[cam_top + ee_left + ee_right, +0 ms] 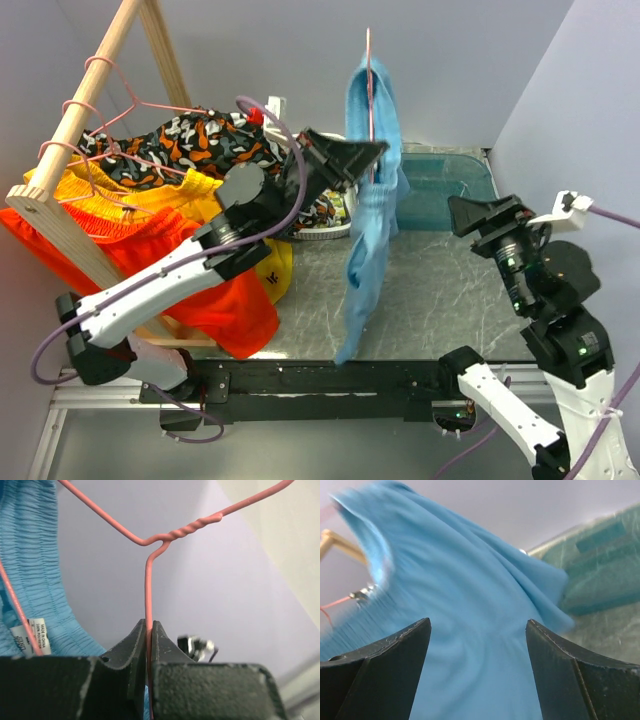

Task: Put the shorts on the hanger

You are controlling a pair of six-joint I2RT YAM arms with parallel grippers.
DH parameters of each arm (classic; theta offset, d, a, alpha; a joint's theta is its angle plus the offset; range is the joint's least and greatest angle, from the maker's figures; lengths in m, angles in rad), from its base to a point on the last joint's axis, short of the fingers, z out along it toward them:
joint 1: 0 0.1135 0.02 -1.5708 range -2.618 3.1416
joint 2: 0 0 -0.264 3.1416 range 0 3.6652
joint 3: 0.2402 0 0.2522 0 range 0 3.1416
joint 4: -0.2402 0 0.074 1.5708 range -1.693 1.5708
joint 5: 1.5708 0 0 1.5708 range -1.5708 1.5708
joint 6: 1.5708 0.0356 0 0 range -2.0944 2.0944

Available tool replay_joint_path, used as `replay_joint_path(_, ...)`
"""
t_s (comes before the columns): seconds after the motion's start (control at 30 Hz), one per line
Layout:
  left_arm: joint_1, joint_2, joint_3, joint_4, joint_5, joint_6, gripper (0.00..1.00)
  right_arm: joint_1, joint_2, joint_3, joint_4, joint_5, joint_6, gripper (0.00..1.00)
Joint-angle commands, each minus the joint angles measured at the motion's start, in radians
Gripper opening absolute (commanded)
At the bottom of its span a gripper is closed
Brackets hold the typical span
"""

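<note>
The light blue shorts hang over the pink wire hanger, which stands on edge in mid-air at the centre of the top view. My left gripper is shut on the hanger's wire, just below the twisted neck; the blue waistband shows at the left of the left wrist view. My right gripper is open and empty, to the right of the shorts. The blue fabric fills the right wrist view in front of the open jaws.
A wooden rack at the left carries patterned shorts, yellow shorts, orange shorts and more pink hangers. A teal bin stands at the back right. Grey walls close in behind and right.
</note>
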Motion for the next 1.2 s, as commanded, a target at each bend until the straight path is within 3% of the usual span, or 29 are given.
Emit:
replay_joint_path(0.0,-0.014,0.086,0.133,0.150,-0.232,0.077,0.01,0.002,-0.035,-0.149,0.019,-0.012,0.064,0.83)
replay_joint_path(0.37,-0.041,0.370,0.444,0.253,-0.637,0.271,0.01,0.004,-0.088,-0.333,0.031,-0.036,0.104,0.83)
replay_joint_path(0.53,-0.036,0.517,0.611,0.325,-0.720,0.427,0.01,0.007,-0.098,-0.357,0.039,-0.054,0.110,0.83)
replay_joint_path(0.67,-0.007,0.637,0.826,0.281,-0.739,0.452,0.01,0.007,-0.093,-0.360,0.029,-0.048,0.107,0.83)
replay_joint_path(1.0,0.128,0.703,0.875,0.250,-0.817,0.450,0.01,0.015,-0.064,-0.383,0.071,-0.068,0.104,0.83)
replay_joint_path(1.17,0.159,0.701,0.869,0.308,-0.890,0.554,0.01,0.018,-0.030,-0.381,0.088,-0.057,0.093,0.83)
